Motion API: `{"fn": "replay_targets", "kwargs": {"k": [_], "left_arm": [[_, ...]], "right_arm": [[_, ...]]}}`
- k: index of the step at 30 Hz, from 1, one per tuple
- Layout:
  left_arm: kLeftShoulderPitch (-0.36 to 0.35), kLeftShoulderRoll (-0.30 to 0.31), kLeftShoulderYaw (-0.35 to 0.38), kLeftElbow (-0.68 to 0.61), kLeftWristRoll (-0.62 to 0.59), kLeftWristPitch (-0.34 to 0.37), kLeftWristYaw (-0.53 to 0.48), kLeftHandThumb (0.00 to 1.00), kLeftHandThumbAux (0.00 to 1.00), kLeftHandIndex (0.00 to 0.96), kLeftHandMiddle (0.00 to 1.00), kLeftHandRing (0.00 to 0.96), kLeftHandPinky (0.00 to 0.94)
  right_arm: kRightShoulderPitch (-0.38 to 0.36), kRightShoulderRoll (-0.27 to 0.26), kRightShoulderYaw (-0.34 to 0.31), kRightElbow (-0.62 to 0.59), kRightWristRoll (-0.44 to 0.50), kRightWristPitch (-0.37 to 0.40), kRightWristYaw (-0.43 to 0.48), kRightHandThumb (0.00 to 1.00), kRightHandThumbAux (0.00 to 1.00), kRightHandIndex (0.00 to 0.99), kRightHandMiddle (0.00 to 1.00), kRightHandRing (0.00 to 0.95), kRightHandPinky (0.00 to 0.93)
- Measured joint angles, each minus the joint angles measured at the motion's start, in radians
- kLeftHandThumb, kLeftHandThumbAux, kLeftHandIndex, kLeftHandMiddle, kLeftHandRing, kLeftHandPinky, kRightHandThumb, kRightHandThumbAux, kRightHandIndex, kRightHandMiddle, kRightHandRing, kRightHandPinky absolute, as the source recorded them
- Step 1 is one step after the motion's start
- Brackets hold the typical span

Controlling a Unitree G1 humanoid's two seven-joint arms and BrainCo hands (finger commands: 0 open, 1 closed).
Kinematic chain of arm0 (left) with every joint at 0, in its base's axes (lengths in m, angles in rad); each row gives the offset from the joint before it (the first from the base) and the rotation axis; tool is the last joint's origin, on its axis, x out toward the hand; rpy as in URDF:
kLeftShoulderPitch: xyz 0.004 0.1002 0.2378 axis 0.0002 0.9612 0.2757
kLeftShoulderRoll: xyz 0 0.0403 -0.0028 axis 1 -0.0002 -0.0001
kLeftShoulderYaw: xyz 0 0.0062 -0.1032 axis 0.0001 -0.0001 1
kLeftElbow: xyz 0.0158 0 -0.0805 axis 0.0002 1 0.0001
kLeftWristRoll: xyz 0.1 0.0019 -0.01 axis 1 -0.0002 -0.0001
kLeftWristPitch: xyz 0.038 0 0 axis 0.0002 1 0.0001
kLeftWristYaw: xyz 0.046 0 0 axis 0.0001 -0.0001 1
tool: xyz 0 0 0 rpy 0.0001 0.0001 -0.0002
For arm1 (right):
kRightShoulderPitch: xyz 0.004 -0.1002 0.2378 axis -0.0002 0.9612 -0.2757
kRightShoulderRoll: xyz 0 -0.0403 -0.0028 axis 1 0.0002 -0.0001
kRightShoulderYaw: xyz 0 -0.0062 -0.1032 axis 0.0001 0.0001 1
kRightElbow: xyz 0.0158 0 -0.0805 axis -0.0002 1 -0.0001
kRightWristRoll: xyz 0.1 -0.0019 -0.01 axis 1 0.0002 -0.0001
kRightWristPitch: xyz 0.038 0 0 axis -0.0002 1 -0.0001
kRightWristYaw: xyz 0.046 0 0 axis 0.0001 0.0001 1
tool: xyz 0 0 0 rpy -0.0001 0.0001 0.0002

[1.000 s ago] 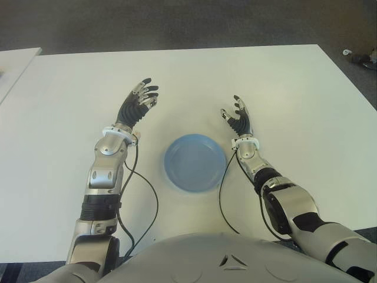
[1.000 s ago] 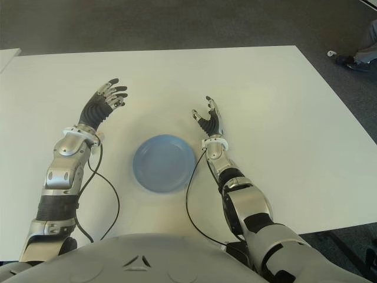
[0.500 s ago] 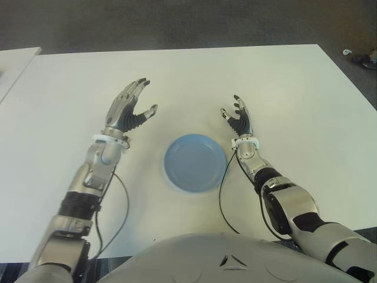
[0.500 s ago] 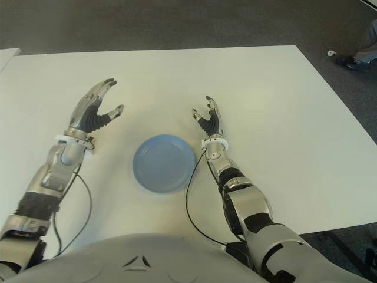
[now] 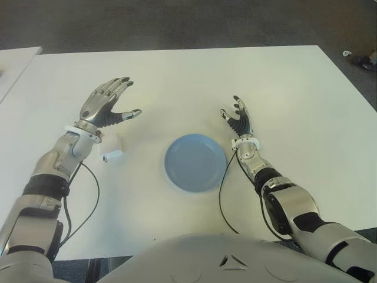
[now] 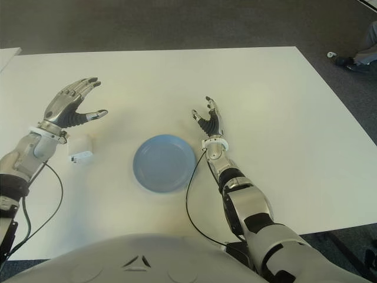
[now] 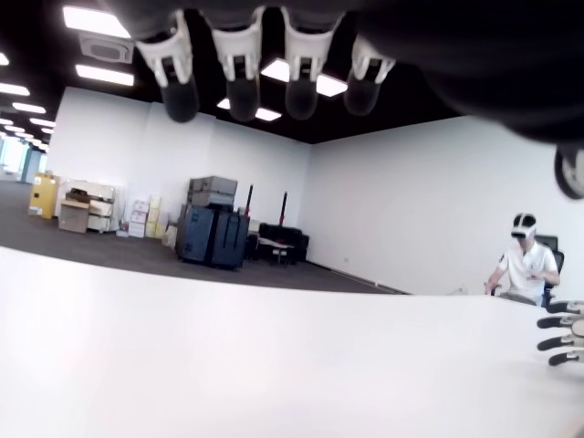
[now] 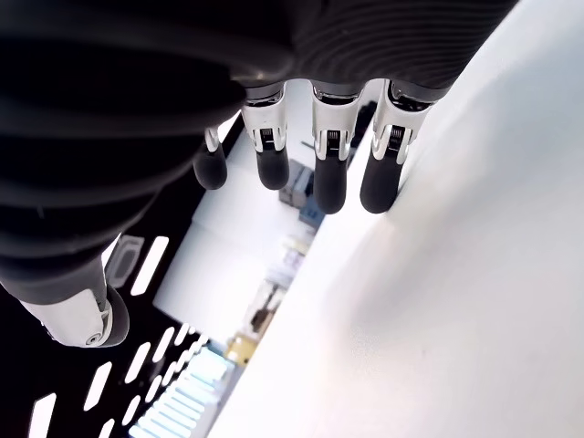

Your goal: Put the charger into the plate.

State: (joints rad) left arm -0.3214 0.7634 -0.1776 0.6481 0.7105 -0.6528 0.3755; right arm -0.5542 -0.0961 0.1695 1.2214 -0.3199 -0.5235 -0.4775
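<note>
Now that the left arm has swung outward from its position of a second ago, the charger (image 5: 111, 148) is exposed: a small white block lying on the table (image 5: 188, 76), just below the left wrist. Earlier the forearm covered that spot, so the charger was not visible.

Layout, taking the blue plate (image 5: 195, 162) as the clock centre:
- Charger: at about 9 o'clock, well apart from the plate rim.
- Left hand (image 5: 106, 105): at about 10 o'clock, beyond the charger. Fingers are spread and slightly curved, thumb pointing toward the plate. It holds nothing; the left wrist view shows only bare fingertips above the table.
- Right hand (image 5: 238, 118): at about 1 o'clock, near the plate rim, unchanged over the last second. Fingers are extended and relaxed, palm empty; the right wrist view confirms nothing between them.

The plate is empty.

Task status: the grasp has not begun. The outward shift of the left arm likely places the left hand to approach the charger, which lies on its side of the plate. The next step calls for lowering the left hand toward the charger and closing the fingers around the block. Because the charger is small and low, the fingertips may push it along the table instead of capturing it.
</note>
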Motion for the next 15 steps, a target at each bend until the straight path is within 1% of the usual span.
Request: {"fn": "replay_targets", "kwargs": {"k": [6,15], "left_arm": [[-0.047,0.021,-0.062,0.107,0.066,-0.042,0.063,0.423,0.134,0.0,0.0,0.0,0.0],[-0.067,0.034,-0.123,0.175,0.115,-0.065,0.12,0.414,0.121,0.0,0.0,0.0,0.0]], "right_arm": [[0.0,-0.003,0.001,0.0,0.0,0.0,0.0,0.141,0.517,0.0,0.076,0.145,0.228],[0.0,-0.007,0.003,0.0,-0.001,0.0,0.0,0.144,0.52,0.0,0.071,0.142,0.221]]}}
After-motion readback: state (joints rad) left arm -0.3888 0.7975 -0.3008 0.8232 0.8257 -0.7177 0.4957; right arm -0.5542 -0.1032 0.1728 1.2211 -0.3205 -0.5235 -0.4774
